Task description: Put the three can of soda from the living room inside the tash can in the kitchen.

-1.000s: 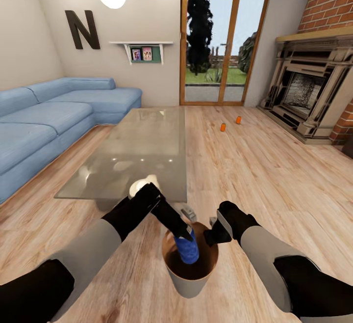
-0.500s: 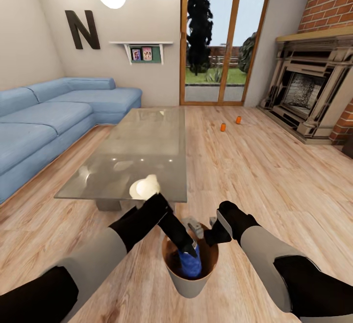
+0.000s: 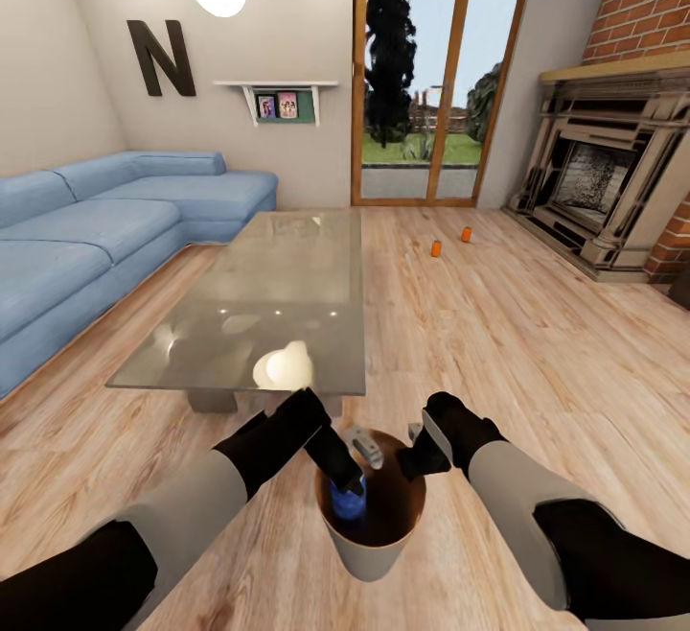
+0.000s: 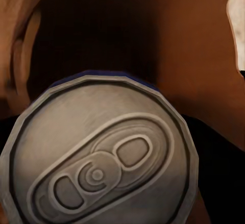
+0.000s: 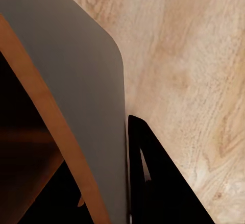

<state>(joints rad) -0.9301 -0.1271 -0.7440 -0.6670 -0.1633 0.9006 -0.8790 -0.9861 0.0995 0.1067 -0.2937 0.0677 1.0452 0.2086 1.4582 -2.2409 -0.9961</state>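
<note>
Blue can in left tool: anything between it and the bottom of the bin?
Nothing visible. The left tool has the blue can already below the rim of the bin, whose brown interior looks bare around it. The right tool holds the rim at the side, outside the can's path.

Bin (image 3: 372, 540) mouth mostly taken: left gripper (image 3: 347, 478) reaches in with a blue can (image 3: 346, 501), right gripper (image 3: 414, 463) on the rim. Glass table (image 3: 278, 305) blocks just ahead-left, sofa (image 3: 86, 228) beyond. Open floor (image 3: 498, 343) ahead-right to two orange cans (image 3: 436, 248); fireplace (image 3: 599, 180) bounds that side.
</note>
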